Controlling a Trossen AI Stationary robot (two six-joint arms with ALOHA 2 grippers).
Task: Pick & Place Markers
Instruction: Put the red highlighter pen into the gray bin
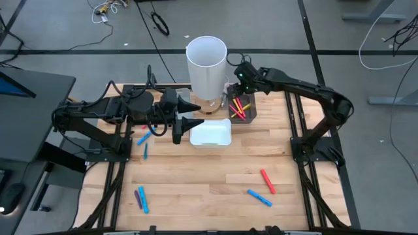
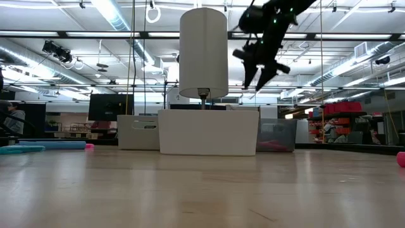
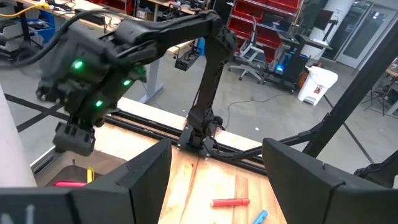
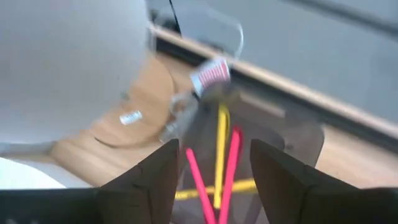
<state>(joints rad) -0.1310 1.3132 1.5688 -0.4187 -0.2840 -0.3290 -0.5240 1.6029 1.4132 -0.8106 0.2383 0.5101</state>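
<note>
Red and yellow markers point(image 1: 240, 108) point(image 4: 221, 143) lie in a small clear tray point(image 1: 251, 112) beside the tall white cylinder point(image 1: 206, 62). My right gripper point(image 1: 238, 86) point(image 4: 214, 180) hangs open above that tray, pointing steeply down, with nothing between its fingers. My left gripper point(image 1: 194, 115) point(image 3: 214, 186) is raised and open at the far left of the white tray point(image 1: 210, 141), holding nothing. Loose on the wood lie a red marker point(image 1: 268, 181) and a blue one point(image 1: 259, 197) near right. Blue ones point(image 1: 143, 139) lie at the left, and a blue and purple pair point(image 1: 141, 198) near left.
The white cylinder stands just left of the clear tray, close to my right gripper. The white tray point(image 2: 209, 133) sits in front of it, and a pale box point(image 2: 139, 132) shows to its left in the low view. The table's middle and near part is bare wood point(image 1: 209, 183).
</note>
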